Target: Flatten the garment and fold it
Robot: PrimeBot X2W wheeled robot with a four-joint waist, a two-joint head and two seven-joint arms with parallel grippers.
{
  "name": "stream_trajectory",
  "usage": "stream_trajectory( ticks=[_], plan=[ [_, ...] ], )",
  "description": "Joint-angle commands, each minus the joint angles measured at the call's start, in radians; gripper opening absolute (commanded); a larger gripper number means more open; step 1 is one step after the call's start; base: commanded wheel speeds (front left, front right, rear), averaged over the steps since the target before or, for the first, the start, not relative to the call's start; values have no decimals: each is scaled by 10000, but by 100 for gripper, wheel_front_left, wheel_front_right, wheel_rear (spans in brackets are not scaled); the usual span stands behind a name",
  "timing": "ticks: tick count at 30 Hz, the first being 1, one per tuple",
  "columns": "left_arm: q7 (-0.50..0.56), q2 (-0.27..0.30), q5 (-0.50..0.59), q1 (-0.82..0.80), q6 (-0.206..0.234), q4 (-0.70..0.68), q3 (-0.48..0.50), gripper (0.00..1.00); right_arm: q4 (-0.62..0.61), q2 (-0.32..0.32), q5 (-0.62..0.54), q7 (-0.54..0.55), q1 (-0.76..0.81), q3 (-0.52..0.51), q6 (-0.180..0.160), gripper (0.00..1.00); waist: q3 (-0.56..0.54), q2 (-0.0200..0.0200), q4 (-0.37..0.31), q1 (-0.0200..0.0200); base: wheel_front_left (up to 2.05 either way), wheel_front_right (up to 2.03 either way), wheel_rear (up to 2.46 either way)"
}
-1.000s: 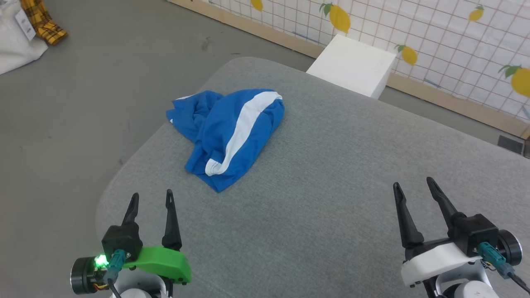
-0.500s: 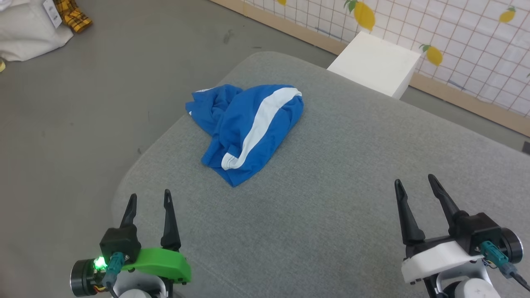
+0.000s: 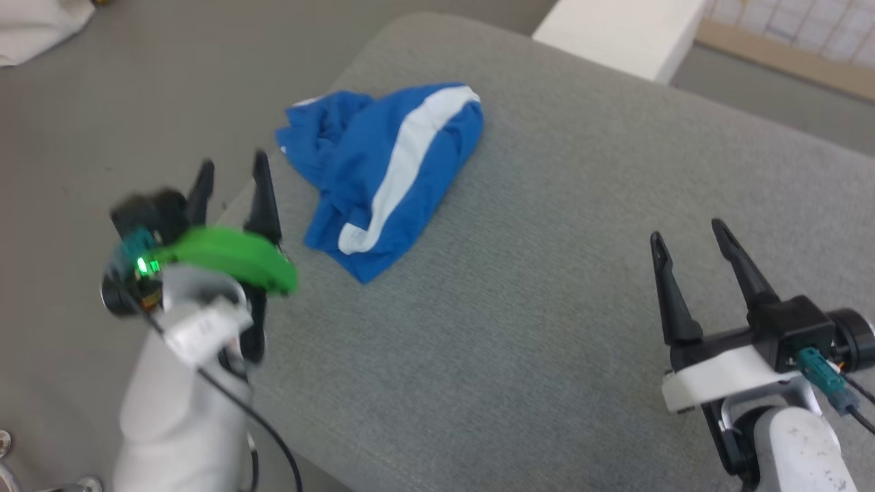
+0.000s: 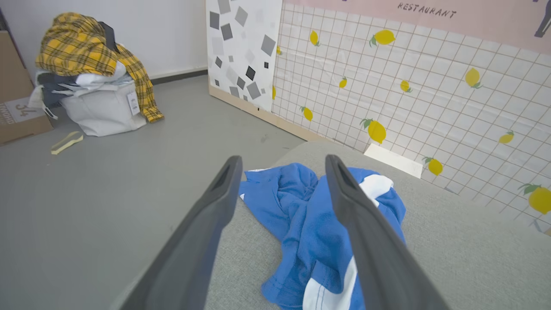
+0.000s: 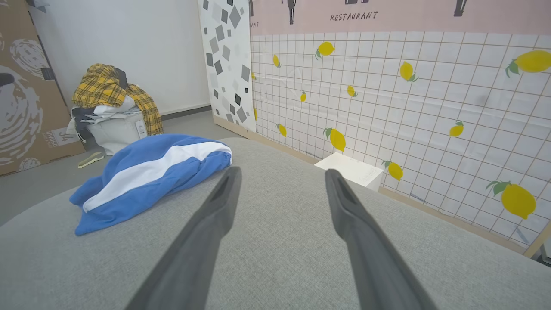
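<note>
item: bright blue soft athletic shorts with a broad white side stripe (image 3: 383,171), crumpled in a heap near the far left corner of the grey fabric-covered counter (image 3: 547,307), close to its left edge, stripe uppermost and the white-trimmed hem toward the near side. left end effector (image 3: 232,161), green-cased: jaws spread wide and empty, over the counter's left edge, just beside the shorts and not touching them. right end effector (image 3: 688,229), white-cased: jaws likewise spread and empty, over the near right part of the counter, well apart from the shorts.
</note>
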Motion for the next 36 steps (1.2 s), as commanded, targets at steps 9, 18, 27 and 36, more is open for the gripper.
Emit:
stream_trajectory(
  ticks=[9, 18, 27, 36],
  plan=[
    [2670, 1011, -1003, -2967, -575, 2728, 399, 100, -221, -36, -398, 49, -1022, 358, -15, 100, 2618, 0, -2164, 0, 0, 0, 0],
    [5159, 1504, -2337, -3922, -313, 4320, 1275, 100, -191, -150, -335, -110, -1578, 443, -15, 100, 3572, 0, -3111, 0, 0, 0, 0],
    [7428, 1638, -2699, -3112, 366, 5303, 1279, 90, 196, -95, -183, -438, -1574, 372, -15, 100, 3259, 0, -3532, 0, 0, 0, 0],
    [4623, 2951, -1275, -2613, 572, 3523, 930, 0, 854, -18, 136, -800, -1169, 70, -15, 100, 1401, 0, -3633, 0, 0, 0, 0]
  ],
)
